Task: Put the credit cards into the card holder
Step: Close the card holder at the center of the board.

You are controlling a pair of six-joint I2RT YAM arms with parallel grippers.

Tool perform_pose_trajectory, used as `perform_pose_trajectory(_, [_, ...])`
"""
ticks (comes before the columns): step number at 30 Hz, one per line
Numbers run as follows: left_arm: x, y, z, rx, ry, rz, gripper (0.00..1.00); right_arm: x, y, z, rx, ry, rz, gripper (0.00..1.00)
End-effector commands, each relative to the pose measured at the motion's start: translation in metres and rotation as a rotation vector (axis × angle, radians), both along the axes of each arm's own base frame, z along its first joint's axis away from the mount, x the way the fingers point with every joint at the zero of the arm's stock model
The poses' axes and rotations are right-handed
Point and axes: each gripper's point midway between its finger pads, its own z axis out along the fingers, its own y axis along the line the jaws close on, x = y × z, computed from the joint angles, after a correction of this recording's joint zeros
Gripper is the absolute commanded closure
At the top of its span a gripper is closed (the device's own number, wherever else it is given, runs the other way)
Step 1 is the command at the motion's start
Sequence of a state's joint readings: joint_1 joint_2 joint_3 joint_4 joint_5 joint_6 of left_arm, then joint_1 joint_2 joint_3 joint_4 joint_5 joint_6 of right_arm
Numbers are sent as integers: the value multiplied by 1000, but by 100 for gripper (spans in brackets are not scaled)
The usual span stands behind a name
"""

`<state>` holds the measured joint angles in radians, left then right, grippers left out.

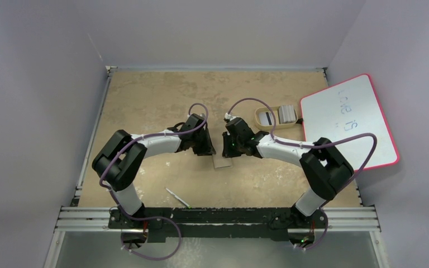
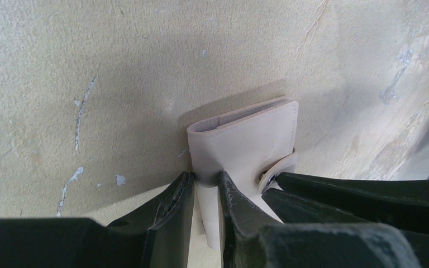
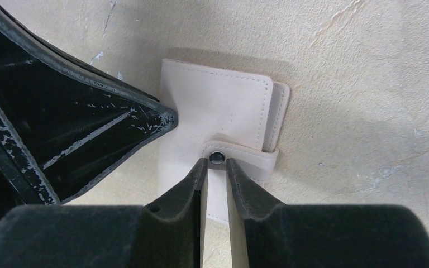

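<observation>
A mottled tan tabletop (image 1: 145,100) was enclosed by plain pale grey walls (image 1: 212,28) under even, diffuse light. A pink-edged whiteboard (image 1: 349,120) sat at its right side; aluminium rails (image 1: 89,218) bordered the near edge.

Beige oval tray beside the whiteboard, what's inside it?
The tray holds credit cards: one showing a dark stripe, a pale bunch beside it. How many are bunched, and the tray floor beneath them, cannot be seen.

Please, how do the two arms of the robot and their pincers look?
Left arm and right arm: black joints, white links, a purple cable looping along each. Left pincer and right pincer: black tapered fingers, the left's scuffed with pale scratches.
</observation>
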<state>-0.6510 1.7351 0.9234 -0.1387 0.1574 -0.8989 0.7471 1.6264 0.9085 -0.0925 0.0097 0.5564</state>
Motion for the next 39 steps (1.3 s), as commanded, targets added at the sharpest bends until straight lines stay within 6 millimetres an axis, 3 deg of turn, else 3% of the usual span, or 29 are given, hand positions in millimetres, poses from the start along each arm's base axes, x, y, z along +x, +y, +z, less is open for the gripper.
perform_pose_trajectory(1, [10, -11, 23, -54, -63, -6, 78, 13, 13, 15, 28, -46, 2, 80])
perform_pose_trajectory(14, [9, -12, 25, -59, -67, -7, 78, 10, 4, 5, -27, -24, -14, 87])
perform_pose_trajectory(17, [9, -13, 27, -64, -70, -7, 78, 17, 8, 11, -27, -37, -18, 87])
perform_pose_trajectory(28, [6, -12, 24, -66, -63, -13, 78, 13, 5, -3, -76, -9, -25, 87])
perform_pose_trajectory(38, [7, -12, 31, -65, -73, -11, 78, -8, 5, -18, -124, 18, -8, 90])
perform_pose_trajectory(39, [7, -11, 31, -63, -72, -7, 78, -16, -2, -27, -146, 34, -11, 90])
